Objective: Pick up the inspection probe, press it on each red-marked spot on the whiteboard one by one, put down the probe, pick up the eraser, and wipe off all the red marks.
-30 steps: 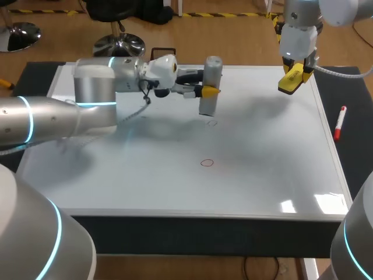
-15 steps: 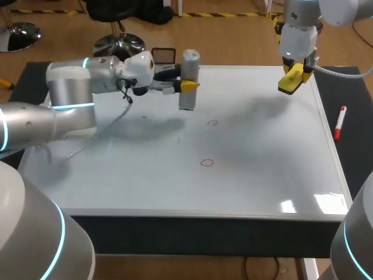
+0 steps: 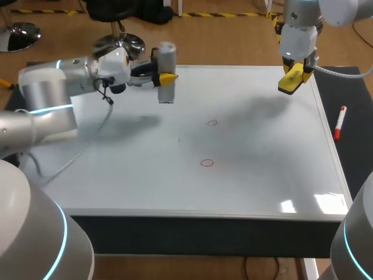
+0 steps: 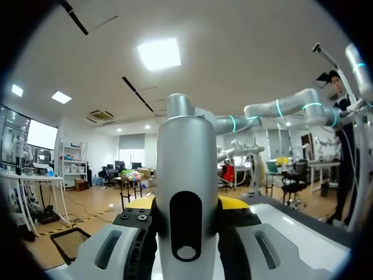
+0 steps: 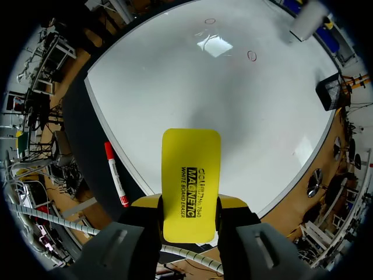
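the left gripper (image 3: 165, 77) is pinching the inspection probe (image 3: 166, 61) upright between its 2 yellow tips, low on the grey body, above the far left part of the whiteboard (image 3: 262, 175) and close to its far edge. the probe's foot hangs well clear of the board.

the right gripper (image 3: 292, 77) hangs over the far right corner, pressed onto the yellow eraser (image 5: 191, 181) from both sides. 2 red rings remain mid-board: a clear one (image 3: 207, 163) nearer the robot and a fainter one (image 3: 211, 123) beyond it. both sit well apart from the probe. a red marker (image 3: 339, 122) lies on the dark mat beside the board's right edge.

with the probe this far from the marks, the step in hand reads as setting it down. to do that well:
- keep it vertical.
- lower it until the base bears fully on a flat spot off the wiping area.
- spread the fingers only then, and lift straight up so it doesn't tip.
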You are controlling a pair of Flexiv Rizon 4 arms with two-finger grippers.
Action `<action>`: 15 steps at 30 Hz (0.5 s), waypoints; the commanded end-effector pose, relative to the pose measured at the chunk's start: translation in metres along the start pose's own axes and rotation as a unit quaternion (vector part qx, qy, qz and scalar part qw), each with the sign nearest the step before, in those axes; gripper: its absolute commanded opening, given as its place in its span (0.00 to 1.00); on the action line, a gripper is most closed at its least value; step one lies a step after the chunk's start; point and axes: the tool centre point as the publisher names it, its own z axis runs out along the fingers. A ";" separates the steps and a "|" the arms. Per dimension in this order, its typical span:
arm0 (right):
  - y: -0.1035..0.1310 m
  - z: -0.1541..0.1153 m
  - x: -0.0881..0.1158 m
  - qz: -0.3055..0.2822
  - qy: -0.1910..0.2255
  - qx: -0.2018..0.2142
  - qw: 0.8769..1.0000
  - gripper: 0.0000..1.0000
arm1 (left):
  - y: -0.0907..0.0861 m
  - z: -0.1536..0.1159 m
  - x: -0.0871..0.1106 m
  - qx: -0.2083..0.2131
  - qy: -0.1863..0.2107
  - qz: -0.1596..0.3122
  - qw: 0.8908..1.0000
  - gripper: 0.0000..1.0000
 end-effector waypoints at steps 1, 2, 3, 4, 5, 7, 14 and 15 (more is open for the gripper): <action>0.000 -0.001 0.001 -0.001 0.001 0.001 1.000 0.00 | -0.011 -0.016 0.006 0.000 -0.036 0.005 0.999 0.00; 0.000 -0.001 0.001 -0.001 0.001 0.001 1.000 0.00 | -0.012 -0.019 0.005 0.000 -0.039 0.006 0.999 0.00; 0.000 -0.001 0.001 -0.001 0.001 0.001 1.000 0.00 | -0.013 -0.022 0.004 0.001 -0.044 0.007 0.999 0.00; 0.000 -0.001 0.001 -0.001 0.001 0.001 1.000 0.00 | -0.014 -0.025 0.002 0.001 -0.046 0.008 0.999 0.00; 0.000 -0.001 0.001 -0.001 0.001 0.001 1.000 0.00 | -0.014 -0.028 0.001 0.000 -0.049 0.009 0.999 0.00; 0.000 -0.001 0.001 -0.001 0.001 0.001 1.000 0.00 | -0.016 -0.034 0.001 -0.003 -0.055 0.011 0.998 0.00; 0.000 -0.001 0.001 -0.001 0.001 0.001 1.000 0.00 | -0.018 -0.052 -0.004 -0.003 -0.074 0.014 0.997 0.00; 0.000 -0.001 0.001 -0.001 0.001 0.001 1.000 0.00 | -0.018 -0.053 -0.004 -0.003 -0.075 0.015 0.997 0.00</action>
